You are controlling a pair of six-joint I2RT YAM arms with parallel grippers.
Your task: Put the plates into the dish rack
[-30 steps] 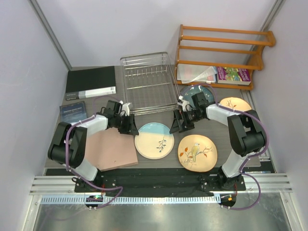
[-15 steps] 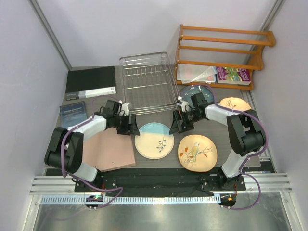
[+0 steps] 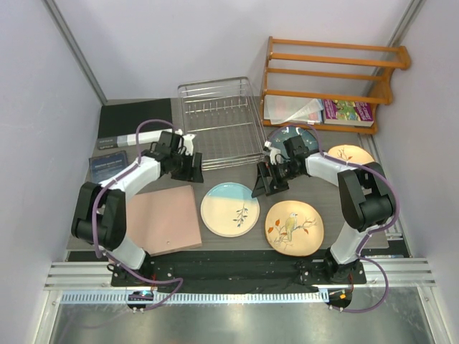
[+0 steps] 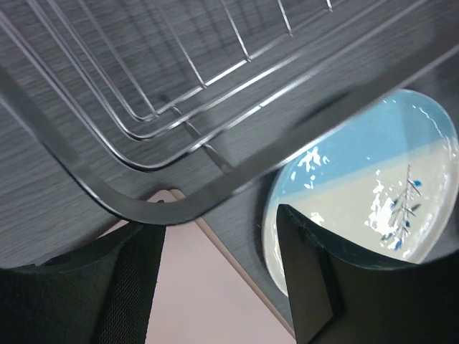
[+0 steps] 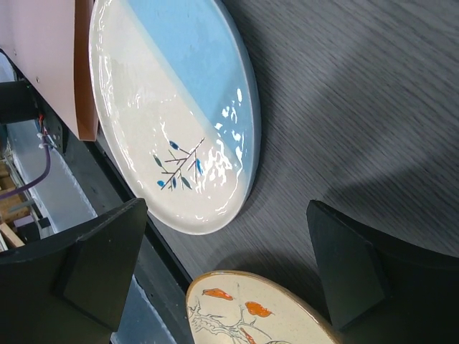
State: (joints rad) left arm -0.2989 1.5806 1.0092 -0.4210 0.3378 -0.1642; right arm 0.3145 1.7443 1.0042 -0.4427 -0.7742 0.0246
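Approaching is being judged as the step in hand: no plate is being held, and the rack (image 3: 221, 125) is being shown bare of plates. The left hand (image 3: 192, 172) is being held low at the rack's near left corner, its fingers spread with nothing between them. In its wrist view the rack's rim wire is being seen just ahead. The right hand (image 3: 267, 188) is being held over the tabletop (image 3: 326, 197) just beside the far right edge of the blue plate (image 3: 229, 208), and it is spread wide and empty.

All four plates are being found flat on the tabletop. The blue plate is lying just in front of the rack, with the bird plate (image 3: 294, 228) beside it to the right. The teal plate (image 3: 305, 135) is lying farther back, partly hidden, and the branch plate (image 3: 350, 153) is lying at the far right.

The next move is being judged to call for a hand being lowered to the blue plate's rim and a finger being worked under the lip. The plate is then likely needing to be tipped upright for the rack.

The plates are being noted as round, shallow, glazed ceramic, glossy under glare and probably slippery. The rack is being noted as thin bright wire in an open rectangular grid. The tabletop is being noted as dark and woodgrained, and a flat pink board (image 3: 163, 218) is lying just left of the blue plate.
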